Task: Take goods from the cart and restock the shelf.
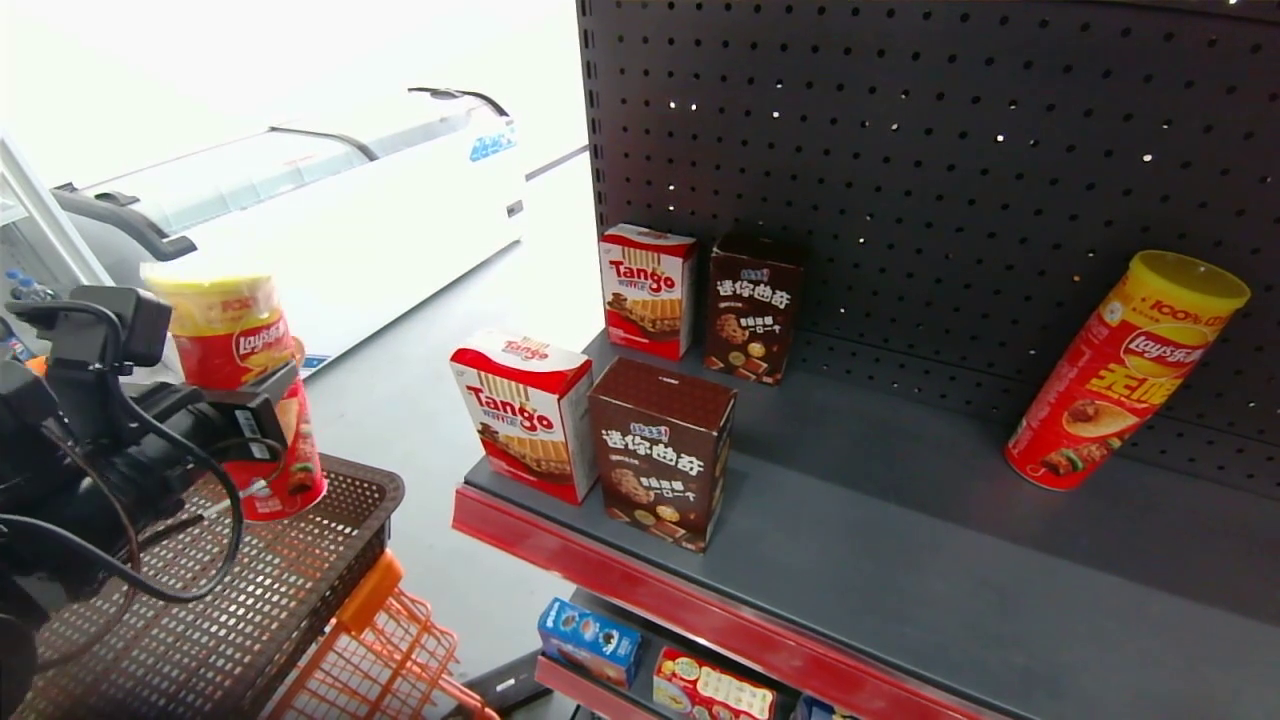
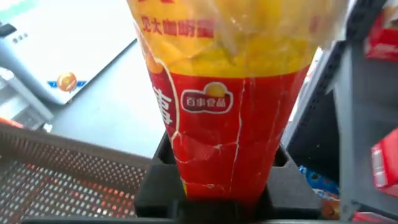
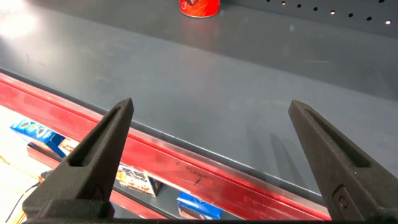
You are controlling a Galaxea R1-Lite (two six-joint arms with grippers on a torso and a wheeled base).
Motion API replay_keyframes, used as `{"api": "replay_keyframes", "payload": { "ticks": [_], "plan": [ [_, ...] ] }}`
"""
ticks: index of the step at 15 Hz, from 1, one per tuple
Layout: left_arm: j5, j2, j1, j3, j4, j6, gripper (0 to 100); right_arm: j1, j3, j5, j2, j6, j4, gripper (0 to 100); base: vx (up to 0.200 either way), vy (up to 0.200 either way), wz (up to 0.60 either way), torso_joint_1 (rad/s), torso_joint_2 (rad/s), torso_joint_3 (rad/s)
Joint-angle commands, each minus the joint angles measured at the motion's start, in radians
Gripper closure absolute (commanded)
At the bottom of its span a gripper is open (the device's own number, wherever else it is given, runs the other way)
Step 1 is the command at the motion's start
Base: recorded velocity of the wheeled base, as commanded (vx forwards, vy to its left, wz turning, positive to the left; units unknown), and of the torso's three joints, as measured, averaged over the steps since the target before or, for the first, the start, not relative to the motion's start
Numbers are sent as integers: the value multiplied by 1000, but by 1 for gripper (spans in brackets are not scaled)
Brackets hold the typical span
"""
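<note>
While the left gripper (image 1: 268,410) clamps a chips can (image 1: 236,335) beside the shelf (image 1: 900,530), the right gripper (image 3: 211,155) hangs spread apart over its front edge.

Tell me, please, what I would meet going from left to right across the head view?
Chip can held by the left gripper, front wafer box, front brown cookie box, upright chip can.

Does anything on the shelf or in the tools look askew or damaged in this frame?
Yes. The chips can on the right of the shelf stands upright, as do the four boxes. The held can in the left tool shows a creased label.
</note>
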Motion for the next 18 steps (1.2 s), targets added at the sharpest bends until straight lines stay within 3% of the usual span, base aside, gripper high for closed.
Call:
{"api": "replay_keyframes", "payload": {
  "ticks": [1, 3, 5, 7, 9, 10, 13, 18],
  "plan": [
    [-15, -86, -17, -13, 5, 3, 100, 1, 0, 0, 1, 0, 0, 0, 0, 0, 0, 0, 0, 0],
    [-99, -103, -39, -6, 15, 3, 100, 1, 0, 0, 1, 0, 0, 0, 0, 0, 0, 0, 0, 0],
    [-115, -140, -90, -60, 69, 1, 100, 1, 0, 0, 1, 0, 0, 0, 0, 0, 0, 0, 0, 0],
    [-119, -198, -120, -66, 163, -2, 100, 1, 0, 0, 1, 0, 0, 0, 0, 0, 0, 0, 0, 0],
    [-131, -291, -166, -90, 348, -2, 100, 1, 0, 0, 1, 0, 0, 0, 0, 0, 0, 0, 0, 0],
    [-131, -307, -171, -93, 376, -2, 100, 1, 0, 0, 1, 0, 0, 0, 0, 0, 0, 0, 0, 0],
    [-124, -314, -200, -96, 391, 6, 100, 1, 0, 0, 1, 0, 0, 0, 0, 0, 0, 0, 0, 0],
    [-130, -310, -315, -92, 387, 6, 100, 1, 0, 0, 1, 0, 0, 0, 0, 0, 0, 0, 0, 0]
  ]
}}
